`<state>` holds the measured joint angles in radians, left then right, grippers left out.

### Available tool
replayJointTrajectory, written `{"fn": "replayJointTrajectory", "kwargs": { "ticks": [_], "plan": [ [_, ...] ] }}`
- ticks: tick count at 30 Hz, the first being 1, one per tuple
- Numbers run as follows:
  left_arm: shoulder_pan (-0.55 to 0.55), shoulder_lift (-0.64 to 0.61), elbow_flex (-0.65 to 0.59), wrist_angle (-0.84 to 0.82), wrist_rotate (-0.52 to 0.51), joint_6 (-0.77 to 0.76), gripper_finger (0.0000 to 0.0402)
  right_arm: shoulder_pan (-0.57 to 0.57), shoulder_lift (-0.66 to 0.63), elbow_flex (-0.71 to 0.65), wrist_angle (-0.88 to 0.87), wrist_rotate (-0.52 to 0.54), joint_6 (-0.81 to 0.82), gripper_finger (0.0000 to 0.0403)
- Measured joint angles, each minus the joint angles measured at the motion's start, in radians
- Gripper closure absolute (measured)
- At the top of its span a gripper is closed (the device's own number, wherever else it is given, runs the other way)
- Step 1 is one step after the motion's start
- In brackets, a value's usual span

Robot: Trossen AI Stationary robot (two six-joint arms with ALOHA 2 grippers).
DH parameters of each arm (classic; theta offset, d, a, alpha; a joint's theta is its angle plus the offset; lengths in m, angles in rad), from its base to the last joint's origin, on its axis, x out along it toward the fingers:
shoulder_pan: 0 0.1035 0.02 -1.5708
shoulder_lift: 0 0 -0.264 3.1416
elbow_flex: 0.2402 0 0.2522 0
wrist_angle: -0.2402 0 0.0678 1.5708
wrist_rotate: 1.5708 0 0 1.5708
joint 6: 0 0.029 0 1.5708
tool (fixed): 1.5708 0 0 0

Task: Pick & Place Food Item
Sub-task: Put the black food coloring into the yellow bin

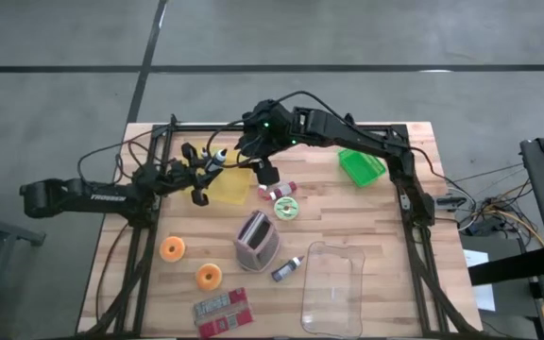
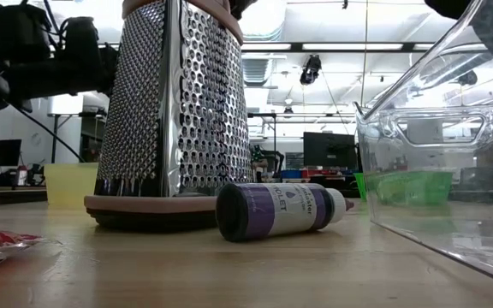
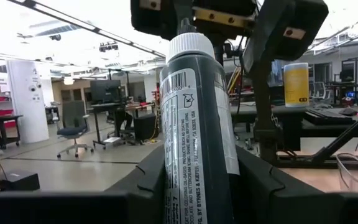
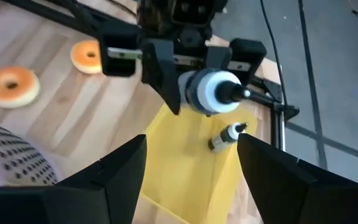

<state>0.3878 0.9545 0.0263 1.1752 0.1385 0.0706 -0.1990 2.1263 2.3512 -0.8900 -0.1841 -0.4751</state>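
Observation:
My left gripper (image 1: 206, 168) is shut on a dark food-colouring bottle (image 3: 194, 137) with a white cap (image 1: 218, 156), above the left edge of the yellow container (image 1: 229, 186). A second small bottle (image 4: 225, 137) lies inside that container. My right gripper (image 1: 264, 173) hangs open over the container's right side, facing the bottle's cap (image 4: 213, 92) with nothing between its fingers. My left gripper pinches the bottle's lower body (image 3: 173, 186) between its two fingers, which come nearly level from the table's left. The bottle stands upright between the fingers, its cap end sticking up above them. It is lifted clear of the container.
A green container (image 1: 362, 167) stands at the far right. A metal grater (image 1: 256, 238), a purple bottle (image 1: 288, 269) and a clear plastic tub (image 1: 333, 283) sit near the front. Two orange donuts (image 1: 173, 248) and a red packet (image 1: 223, 310) lie at the front left.

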Motion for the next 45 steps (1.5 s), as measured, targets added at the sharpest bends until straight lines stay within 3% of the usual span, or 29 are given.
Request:
{"fn": "replayJointTrajectory", "kwargs": {
  "ticks": [16, 28, 45],
  "plan": [
    [0.0, 0.128, 0.055, 0.0, 0.046, 0.004, 0.0277, -0.011, 0.035, -0.001, 0.072, -0.008, 0.001, 0.0168],
    [0.0, 0.243, 0.092, 0.048, 0.049, 0.008, 0.0277, -0.012, 0.035, -0.002, 0.007, -0.026, -0.003, 0.0187],
    [0.0, 0.308, 0.085, 0.121, 0.03, 0.006, 0.0277, -0.018, 0.035, -0.006, -0.016, -0.022, -0.009, 0.0209]
  ]
}}
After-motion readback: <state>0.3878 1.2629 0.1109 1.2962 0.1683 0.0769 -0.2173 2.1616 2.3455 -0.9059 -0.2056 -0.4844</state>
